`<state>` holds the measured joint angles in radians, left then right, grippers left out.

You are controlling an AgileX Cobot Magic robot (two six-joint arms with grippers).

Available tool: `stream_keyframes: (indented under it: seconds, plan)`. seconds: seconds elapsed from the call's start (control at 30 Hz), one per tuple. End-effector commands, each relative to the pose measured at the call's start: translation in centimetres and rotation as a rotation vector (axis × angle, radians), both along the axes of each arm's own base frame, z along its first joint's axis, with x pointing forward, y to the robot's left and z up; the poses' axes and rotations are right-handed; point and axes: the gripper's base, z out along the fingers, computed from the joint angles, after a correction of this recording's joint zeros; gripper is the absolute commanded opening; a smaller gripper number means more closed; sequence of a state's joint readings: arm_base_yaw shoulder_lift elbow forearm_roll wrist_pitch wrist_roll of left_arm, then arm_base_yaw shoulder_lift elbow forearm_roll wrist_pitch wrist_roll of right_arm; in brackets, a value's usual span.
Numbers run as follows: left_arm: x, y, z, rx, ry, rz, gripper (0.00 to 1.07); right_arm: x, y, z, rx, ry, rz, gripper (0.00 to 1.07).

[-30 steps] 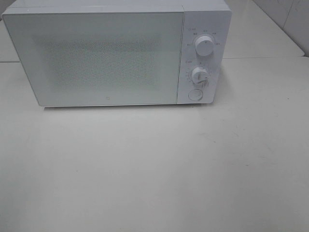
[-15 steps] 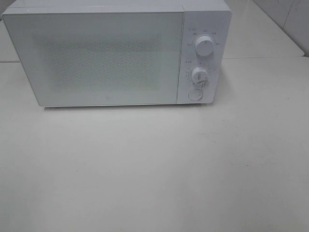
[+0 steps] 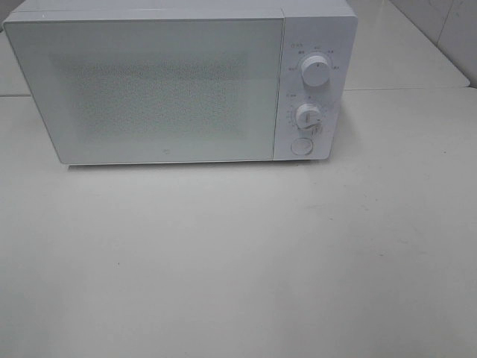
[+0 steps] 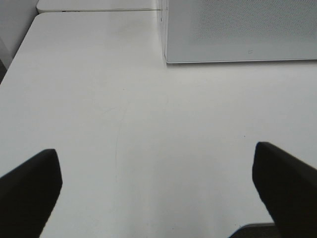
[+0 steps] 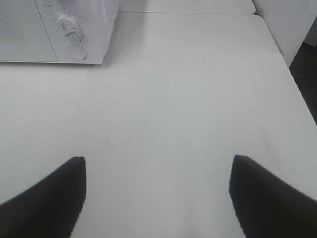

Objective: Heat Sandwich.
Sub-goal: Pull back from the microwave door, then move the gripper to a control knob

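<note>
White microwave is sitting with its door closed, and I am holding both hands low over the tabletop in front of it. My left hand is hanging with its fingers spread wide, gripping nothing. My right hand is doing likewise, nearer the microwave's control side. The sandwich is showing in none of the 3 views, so I cannot tell whether it is lying behind the frosted door. I am judging that the next work is at the controls: the upper knob, the lower knob and the round button below them. Doing it well means narrowing the right hand first, approaching squarely, and touching only 1 control without shoving the microwave back.
</note>
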<state>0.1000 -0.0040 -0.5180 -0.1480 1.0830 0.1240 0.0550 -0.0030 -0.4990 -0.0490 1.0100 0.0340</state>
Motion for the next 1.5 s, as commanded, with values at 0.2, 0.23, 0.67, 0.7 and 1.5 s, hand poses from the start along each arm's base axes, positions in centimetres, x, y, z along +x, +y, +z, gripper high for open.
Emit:
stream_keyframes:
  seconds: [0.2,0.23,0.67,0.7,1.5]
  plan:
    - [-0.4,-0.08,0.02,-0.008,-0.036,-0.006,1.0,-0.33,0.02,0.05,0.01,-0.042,-0.006,0.76]
    - [-0.38,-0.08,0.02,-0.008,-0.035,-0.006,1.0,-0.33,0.02,0.05,0.01,-0.042,-0.006,0.76]
    - [-0.38,-0.08,0.02,-0.008,-0.035,-0.006,1.0,-0.33,0.02,0.05,0.01,-0.042,-0.006,0.76]
    - [-0.38,-0.08,0.02,-0.008,-0.035,-0.006,1.0,-0.33,0.02,0.05,0.01,-0.042,-0.006,0.76]
    - [-0.38,-0.08,0.02,-0.008,-0.035,-0.006,1.0,-0.33,0.03,0.05,0.013,-0.042,-0.006,0.75]
